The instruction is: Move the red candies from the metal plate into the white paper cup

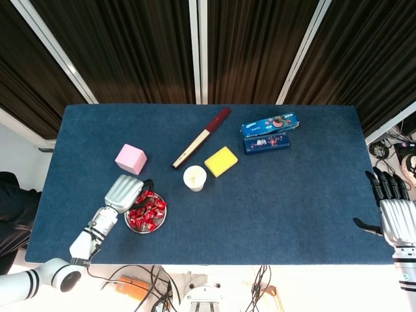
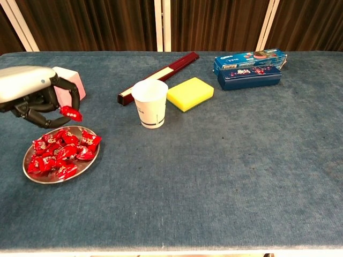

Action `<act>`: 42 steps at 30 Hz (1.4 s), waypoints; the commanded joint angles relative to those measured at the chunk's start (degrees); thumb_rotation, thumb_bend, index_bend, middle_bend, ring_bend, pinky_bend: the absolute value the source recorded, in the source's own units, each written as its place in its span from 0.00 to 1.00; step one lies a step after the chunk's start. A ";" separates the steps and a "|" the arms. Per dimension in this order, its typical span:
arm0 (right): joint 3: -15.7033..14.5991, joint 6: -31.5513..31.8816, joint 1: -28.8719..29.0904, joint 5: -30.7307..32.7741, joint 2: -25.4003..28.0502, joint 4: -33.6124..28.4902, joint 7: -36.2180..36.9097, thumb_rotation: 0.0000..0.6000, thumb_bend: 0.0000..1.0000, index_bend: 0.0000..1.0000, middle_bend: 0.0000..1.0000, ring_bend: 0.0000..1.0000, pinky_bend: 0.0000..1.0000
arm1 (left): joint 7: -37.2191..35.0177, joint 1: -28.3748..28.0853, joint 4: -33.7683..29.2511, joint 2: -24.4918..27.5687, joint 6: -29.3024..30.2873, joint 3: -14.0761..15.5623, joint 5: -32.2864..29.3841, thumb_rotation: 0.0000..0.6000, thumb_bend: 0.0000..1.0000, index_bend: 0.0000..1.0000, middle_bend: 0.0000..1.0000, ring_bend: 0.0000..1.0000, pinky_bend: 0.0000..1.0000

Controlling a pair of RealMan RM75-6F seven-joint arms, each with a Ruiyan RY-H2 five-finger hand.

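Observation:
A round metal plate (image 2: 31,173) (image 1: 160,223) near the table's front left holds a heap of red candies (image 2: 60,152) (image 1: 145,212). My left hand (image 2: 33,95) (image 1: 124,193) hovers just above the plate's far left side and pinches one red candy (image 2: 71,113) in its fingertips, lifted off the heap. The white paper cup (image 2: 150,103) (image 1: 194,177) stands upright to the right of the plate, apart from the hand. My right hand (image 1: 395,211) hovers by the table's right edge, fingers spread, holding nothing.
A pink cube (image 2: 71,84) sits right behind my left hand. A dark red stick (image 2: 159,76), a yellow sponge (image 2: 189,93) and blue cookie boxes (image 2: 248,68) lie behind and right of the cup.

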 commanded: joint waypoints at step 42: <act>0.06 0.29 -0.32 -0.38 0.30 -0.09 0.78 1.00 0.02 0.00 0.00 0.00 0.00 | -2.16 -0.78 -6.33 3.12 8.41 1.72 -1.68 1.00 0.24 0.32 1.00 0.94 0.89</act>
